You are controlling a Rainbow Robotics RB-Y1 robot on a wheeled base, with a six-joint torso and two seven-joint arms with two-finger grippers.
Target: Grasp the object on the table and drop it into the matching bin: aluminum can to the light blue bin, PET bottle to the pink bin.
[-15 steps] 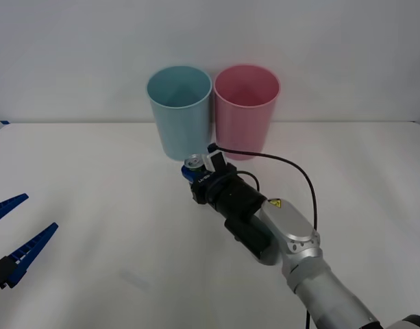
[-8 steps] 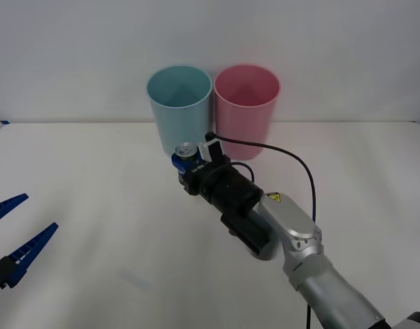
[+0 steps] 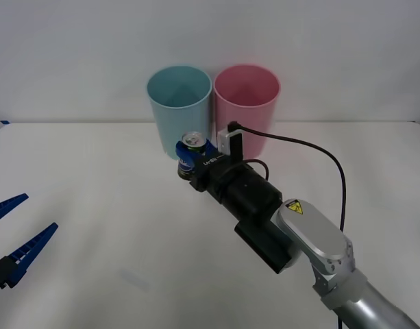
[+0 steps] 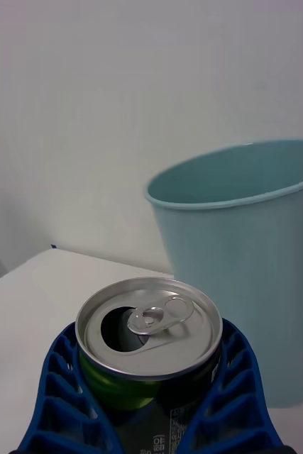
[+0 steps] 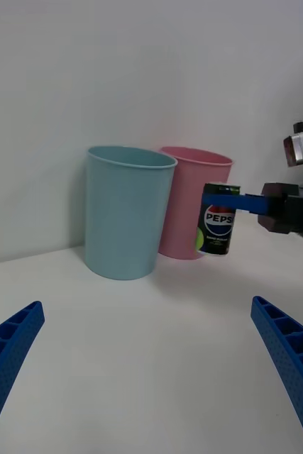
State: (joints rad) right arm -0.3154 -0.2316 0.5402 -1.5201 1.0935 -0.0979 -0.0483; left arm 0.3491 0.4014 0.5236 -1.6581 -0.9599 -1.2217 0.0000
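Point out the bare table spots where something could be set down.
Open table lies between the left gripper and the right gripper. Crowded around the aluminum can, light blue bin and pink bin.

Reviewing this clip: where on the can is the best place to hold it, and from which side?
Around the mid-body, from the side, as the right gripper holds it now: the aluminum can is an upright cylinder, so fingers wrap opposite walls, keeping the silver top free above the fingers.
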